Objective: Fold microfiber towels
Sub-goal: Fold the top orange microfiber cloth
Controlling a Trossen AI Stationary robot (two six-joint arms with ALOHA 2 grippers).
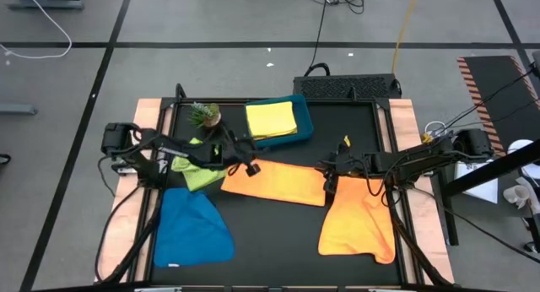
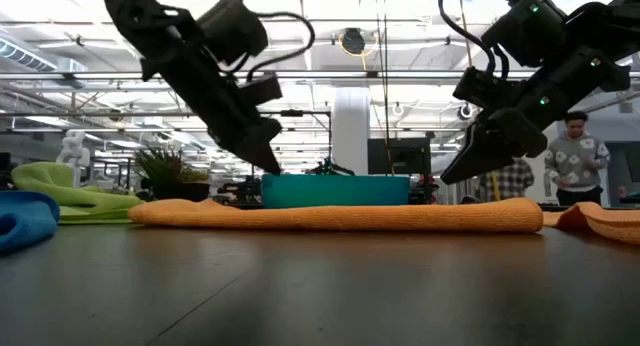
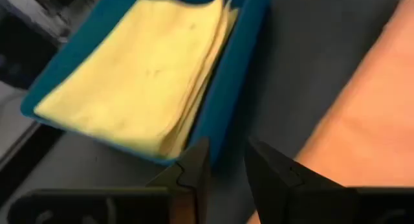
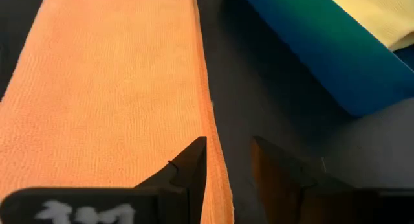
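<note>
An orange towel [image 1: 274, 181], folded into a long strip, lies flat across the middle of the table. My left gripper [image 1: 251, 167] hovers over its left end, open with a narrow gap and nothing between the fingers [image 3: 226, 179]. My right gripper [image 1: 331, 179] hovers over the strip's right end, also slightly open and clear of it [image 2: 455, 174]; the strip's far edge [image 4: 210, 120] shows below its fingers. A second orange towel [image 1: 359, 229] lies crumpled at the front right. A blue towel [image 1: 194, 229] lies front left and a lime green one [image 1: 192, 170] behind it.
A teal tray [image 1: 302, 121] at the far middle holds a folded yellow towel [image 1: 272, 119], close behind the strip. A small potted plant [image 1: 204, 115] stands left of the tray. People stand in the room beyond the table [image 2: 572, 156].
</note>
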